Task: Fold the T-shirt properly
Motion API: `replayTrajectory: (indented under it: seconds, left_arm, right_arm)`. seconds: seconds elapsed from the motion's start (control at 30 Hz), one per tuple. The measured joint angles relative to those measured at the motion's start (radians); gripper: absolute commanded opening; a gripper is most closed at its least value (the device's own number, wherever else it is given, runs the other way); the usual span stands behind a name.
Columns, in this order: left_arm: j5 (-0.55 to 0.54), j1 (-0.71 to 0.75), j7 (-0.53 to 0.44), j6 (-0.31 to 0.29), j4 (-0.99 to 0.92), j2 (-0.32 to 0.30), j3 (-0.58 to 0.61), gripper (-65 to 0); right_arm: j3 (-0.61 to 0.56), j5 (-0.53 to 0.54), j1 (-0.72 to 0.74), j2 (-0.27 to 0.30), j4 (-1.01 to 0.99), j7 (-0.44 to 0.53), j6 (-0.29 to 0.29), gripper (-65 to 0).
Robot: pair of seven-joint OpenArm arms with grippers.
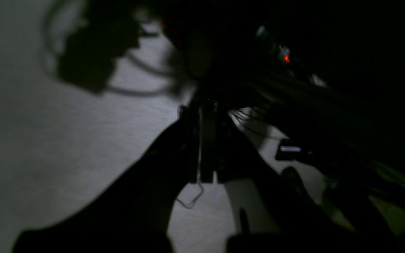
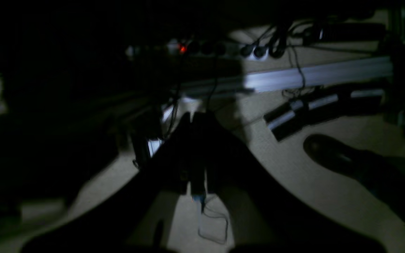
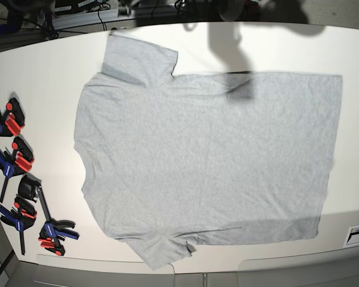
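Note:
The light grey T-shirt (image 3: pixel 209 161) lies spread flat on the white table (image 3: pixel 42 78), plain side up. Its neck points left and its hem right. One sleeve lies at the top left (image 3: pixel 140 60), the other at the bottom (image 3: pixel 164 251). Neither gripper shows in the base view. The wrist views are very dark. In the left wrist view my left gripper (image 1: pixel 203 105) is a black silhouette with its fingers together, holding nothing. In the right wrist view my right gripper (image 2: pixel 196 119) looks the same. The shirt shows in neither wrist view.
Several red, blue and black clamps (image 3: pixel 15 161) lie along the table's left edge. The right wrist view shows a power strip with a red light (image 2: pixel 202 49), a metal rail (image 2: pixel 315 75), cables and a dark shoe (image 2: pixel 329 151) on the floor. Arm shadows fall on the table's far edge (image 3: pixel 233 42).

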Motion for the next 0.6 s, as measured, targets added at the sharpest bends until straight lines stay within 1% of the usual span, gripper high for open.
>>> replayTrajectory:
  seconds: [0.07, 0.13, 0.2, 0.27, 0.4, 0.43, 0.5, 0.53, 0.6]
  left_arm:
    - [-0.008, 0.064, 0.051, -0.074, 0.092, -0.009, -0.059, -65.0]
    - [-0.065, 0.119, 0.121, -0.163, 0.179, -0.03, -0.097, -65.0]
    - [-0.127, 0.176, 0.178, -0.241, 0.262, -0.056, -0.131, -65.0]
    - [-0.166, 0.227, 0.202, -0.302, 0.337, -0.069, -0.173, -65.0]
    - [-0.226, 0.292, 0.266, -0.426, 0.47, -0.069, -0.278, -65.0]
    - [-0.256, 0.298, 0.303, -0.436, 0.503, -0.069, -0.305, -65.0]
    - [-0.32, 0.295, 0.394, -0.434, 0.563, -0.069, -0.356, -65.0]
    - [-0.359, 0.293, 0.44, -0.435, 0.594, -0.069, -0.379, -65.0]
    - [-0.435, 0.293, 0.501, -0.434, 0.653, -0.069, -0.425, -65.0]
  right_arm:
    - [0.007, 0.061, -0.105, 0.023, 0.122, -0.021, -0.005, -65.0]
    - [0.042, 0.106, -0.204, 0.032, 0.245, -0.045, -0.007, -65.0]
    - [0.098, 0.138, -0.286, 0.028, 0.367, -0.062, -0.006, -65.0]
    - [0.164, 0.196, -0.364, 0.027, 0.478, -0.057, 0.003, -65.0]
    - [0.301, 0.304, -0.469, 0.052, 0.65, -0.102, -0.007, -65.0]
    - [0.335, 0.325, -0.481, 0.06, 0.69, -0.12, 0.0, -65.0]
    - [0.406, 0.369, -0.484, 0.067, 0.772, -0.15, 0.026, -65.0]
    - [0.447, 0.402, -0.48, 0.067, 0.813, -0.171, 0.045, -65.0]
    - [0.523, 0.492, -0.475, 0.066, 0.883, -0.206, 0.098, -65.0]
